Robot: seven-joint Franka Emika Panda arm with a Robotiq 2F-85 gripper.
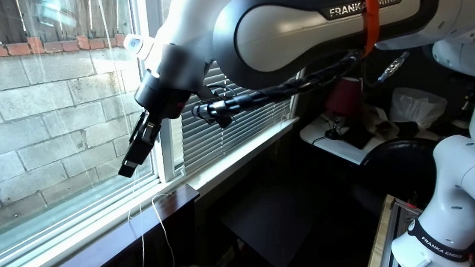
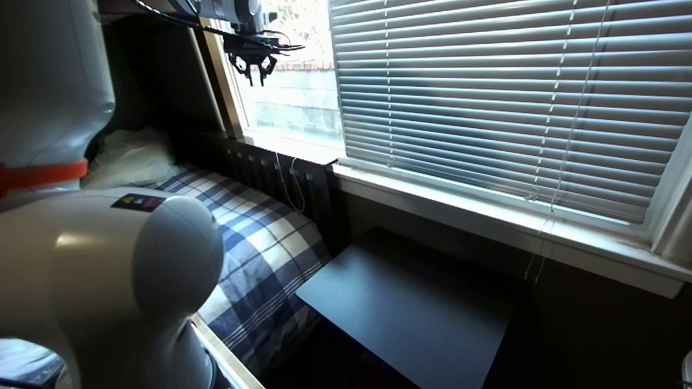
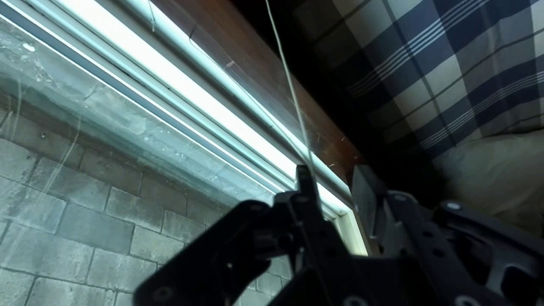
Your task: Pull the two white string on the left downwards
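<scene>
The two white strings (image 1: 161, 223) hang slack over the dark headboard below the gripper in an exterior view. They also hang there as a loop in an exterior view (image 2: 281, 177). In the wrist view one string (image 3: 293, 92) runs down to the left finger and passes along its inner edge. A fainter one crosses the sill and meets it near that fingertip. My gripper (image 3: 333, 180) is open, its fingers apart with no object clamped. It points down in front of the bare window in both exterior views (image 1: 127, 169) (image 2: 257, 82). Whether the strings lie between the fingers I cannot tell.
White blinds (image 2: 486, 102) cover the window part beside the gripper, with other thin cords (image 2: 574, 129) at their far end. The window sill (image 2: 465, 202) and dark headboard (image 1: 178, 199) lie below. A plaid bed (image 2: 259, 237) and a black table (image 2: 411, 319) stand nearby.
</scene>
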